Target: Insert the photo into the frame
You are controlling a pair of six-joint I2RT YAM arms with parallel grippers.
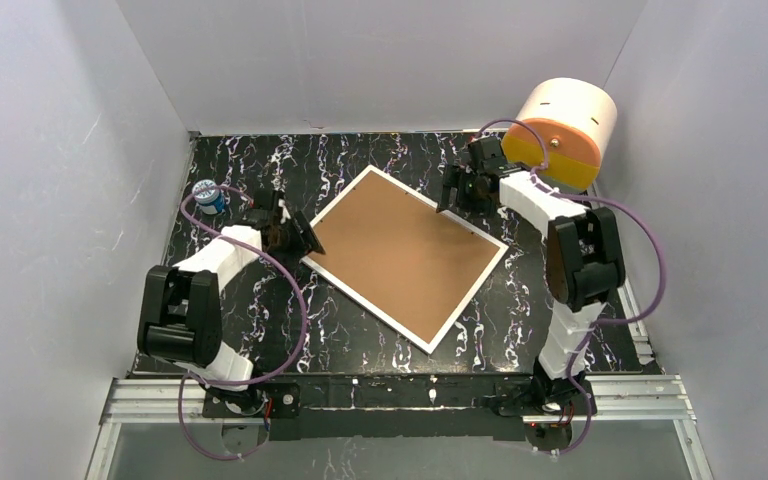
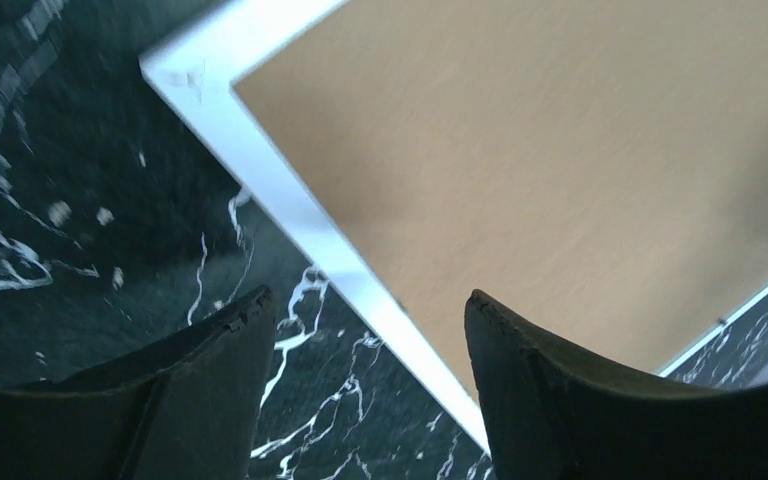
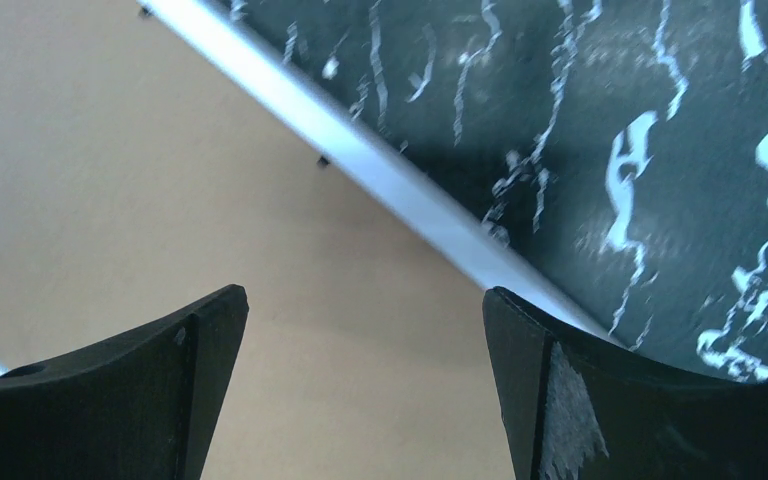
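Frame back-up on tabletop; photo not in view.
Left pincer stands parted and empty over the frame's left rim; right pincer gapes wide, empty, over the far rim. Whether the photo is already inside cannot be told.

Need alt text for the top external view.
A white-rimmed frame lies brown back up on a black marbled table. The open left gripper is by its left corner, the open right gripper over its far right edge.

The frame lies face-down mid-table, drum behind-right, small container far left.
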